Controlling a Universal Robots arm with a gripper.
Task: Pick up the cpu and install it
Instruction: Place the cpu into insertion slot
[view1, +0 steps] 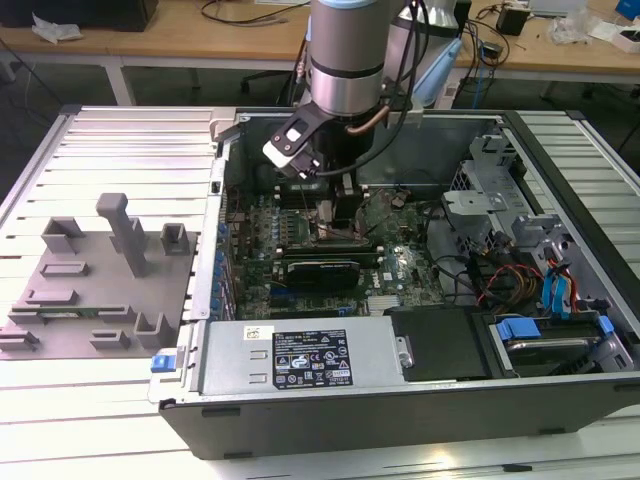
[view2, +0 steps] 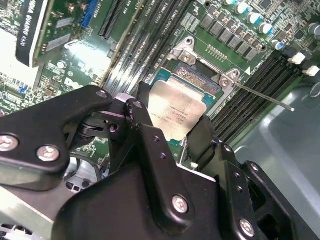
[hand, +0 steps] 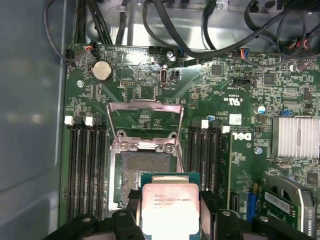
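Cpu (view2: 176, 109) clamped at opp. edges by end effector (view2: 171, 117), over open socket (hand: 142, 170). Prob. light, stiff, slick-topped, fragile underneath; edge grip only.

A pale slatted tabletop (view1: 110, 130) spreads around the pincer (view1: 335, 222). Well behind it stand wooden desks (view1: 200, 35) strewn with cables (view1: 250, 10), over a dark floor (view1: 180, 85).

Bench (view1: 100, 420): pale ribbed metal slats. Open computer case (view1: 330, 400) lies flat on slats, open side up. Grey fixture plate (view1: 100, 285) on bench just beside case, toward exterior view's left of case. Tall post (view1: 128, 235) and low blocks stand upright on plate.
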